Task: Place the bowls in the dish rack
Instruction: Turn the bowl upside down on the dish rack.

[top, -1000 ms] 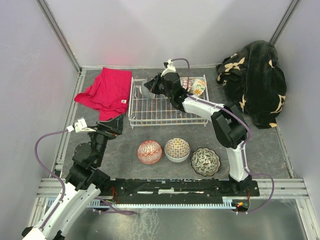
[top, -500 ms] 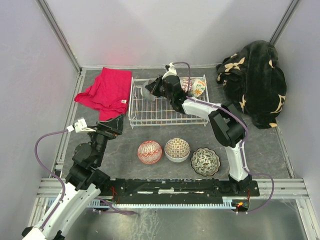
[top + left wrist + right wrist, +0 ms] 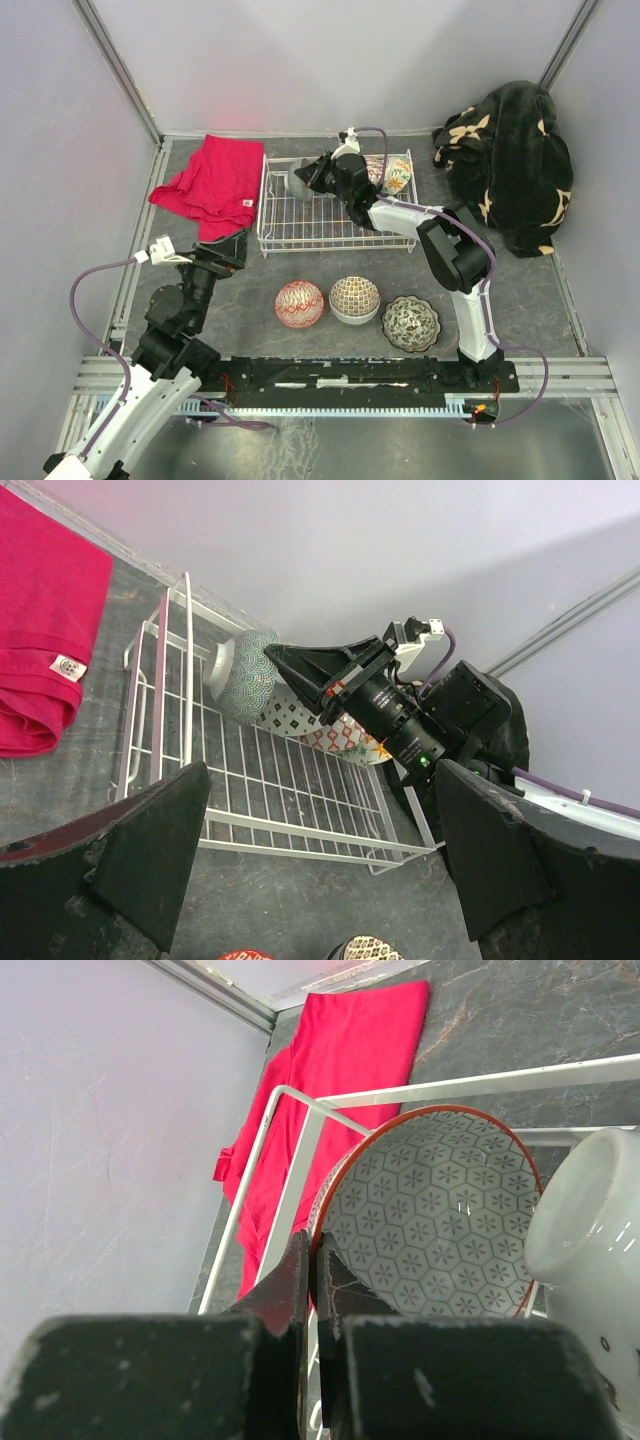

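My right gripper (image 3: 315, 1245) is shut on the rim of a grey hexagon-patterned bowl (image 3: 440, 1210) with an orange rim. It holds the bowl tilted on edge inside the white wire dish rack (image 3: 335, 215), near its back left (image 3: 299, 181). Two bowls (image 3: 392, 173) stand at the rack's back right; one white bowl (image 3: 590, 1230) is right beside the held one. Three bowls lie on the table in front: red lattice (image 3: 299, 303), mosaic (image 3: 354, 297), green speckle (image 3: 411, 322). My left gripper (image 3: 228, 250) is open and empty, left of the rack.
A red cloth (image 3: 215, 180) lies left of the rack, against its side. A black floral blanket (image 3: 510, 160) is heaped at the back right corner. Grey walls close the table on three sides.
My right gripper has shifted slightly right inside the rack with the bowl still in it. The left arm has not moved.
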Controlling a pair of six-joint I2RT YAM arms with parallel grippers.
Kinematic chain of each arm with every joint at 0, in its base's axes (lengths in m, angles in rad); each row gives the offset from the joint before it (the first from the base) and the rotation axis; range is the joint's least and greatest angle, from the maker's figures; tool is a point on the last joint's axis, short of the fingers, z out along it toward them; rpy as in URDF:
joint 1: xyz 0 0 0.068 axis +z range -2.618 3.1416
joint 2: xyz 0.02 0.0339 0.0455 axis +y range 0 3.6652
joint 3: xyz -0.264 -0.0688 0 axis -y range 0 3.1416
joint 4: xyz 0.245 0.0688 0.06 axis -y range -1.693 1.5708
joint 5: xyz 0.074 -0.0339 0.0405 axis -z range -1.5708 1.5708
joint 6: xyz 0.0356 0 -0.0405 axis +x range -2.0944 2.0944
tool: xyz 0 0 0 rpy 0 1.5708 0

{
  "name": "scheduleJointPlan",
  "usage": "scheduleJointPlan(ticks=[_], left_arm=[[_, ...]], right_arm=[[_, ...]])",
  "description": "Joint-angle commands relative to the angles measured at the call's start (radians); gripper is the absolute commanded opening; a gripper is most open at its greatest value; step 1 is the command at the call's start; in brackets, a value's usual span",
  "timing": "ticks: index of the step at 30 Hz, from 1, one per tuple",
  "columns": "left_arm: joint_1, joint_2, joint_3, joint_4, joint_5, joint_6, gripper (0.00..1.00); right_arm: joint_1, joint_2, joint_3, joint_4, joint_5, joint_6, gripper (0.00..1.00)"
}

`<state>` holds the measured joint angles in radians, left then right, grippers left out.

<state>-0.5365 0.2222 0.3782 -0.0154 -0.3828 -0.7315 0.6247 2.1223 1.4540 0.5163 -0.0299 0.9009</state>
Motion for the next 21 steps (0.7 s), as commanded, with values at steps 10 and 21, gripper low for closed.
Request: scheduleJointPlan(ticks=[10, 21], left_arm=[[-0.002, 0.011, -0.003, 0.042, 0.008, 0.029, 1.0], [-0.002, 0.012, -0.002, 0.044, 0.006, 0.03, 1.0]], right_arm=[[-0.02, -0.022, -0.046, 0.073, -0.004, -0.012, 0.02], [-0.021, -0.078, -0.114, 0.04, 0.037, -0.061, 0.02]])
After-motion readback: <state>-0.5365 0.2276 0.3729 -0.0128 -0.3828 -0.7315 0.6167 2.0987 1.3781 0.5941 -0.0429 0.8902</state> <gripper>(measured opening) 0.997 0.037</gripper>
